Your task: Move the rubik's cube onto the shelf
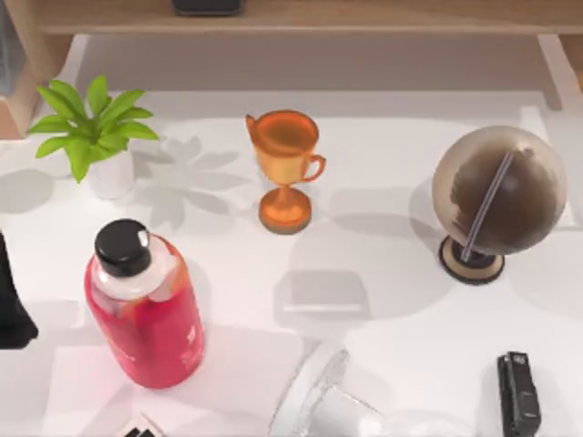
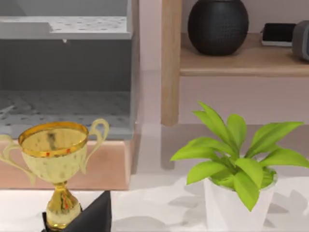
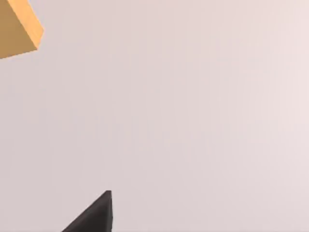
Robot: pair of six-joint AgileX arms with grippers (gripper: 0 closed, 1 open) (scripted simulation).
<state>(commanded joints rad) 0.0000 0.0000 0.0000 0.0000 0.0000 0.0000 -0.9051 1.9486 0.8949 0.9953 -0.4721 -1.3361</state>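
The rubik's cube is out of view. The shelf (image 1: 364,16) is a long light-brown board along the far edge of the table. In the left wrist view the shelf (image 2: 241,62) carries a round black speaker and rests on a wooden upright. A dark part of my left arm (image 1: 11,305) sits at the left edge of the table. A black tip of the left gripper (image 2: 96,215) shows beside the trophy. A black tip of the right gripper (image 3: 96,215) stands before a plain pale wall, with a light-brown wooden corner (image 3: 17,29) off to one side.
On the white table stand a potted plant (image 1: 96,137), a gold trophy cup (image 1: 284,168), a brown globe (image 1: 496,196), a red bottle with a black cap (image 1: 146,309) and a black stapler (image 1: 517,393). A pale blurred shape (image 1: 319,401) lies at the near edge.
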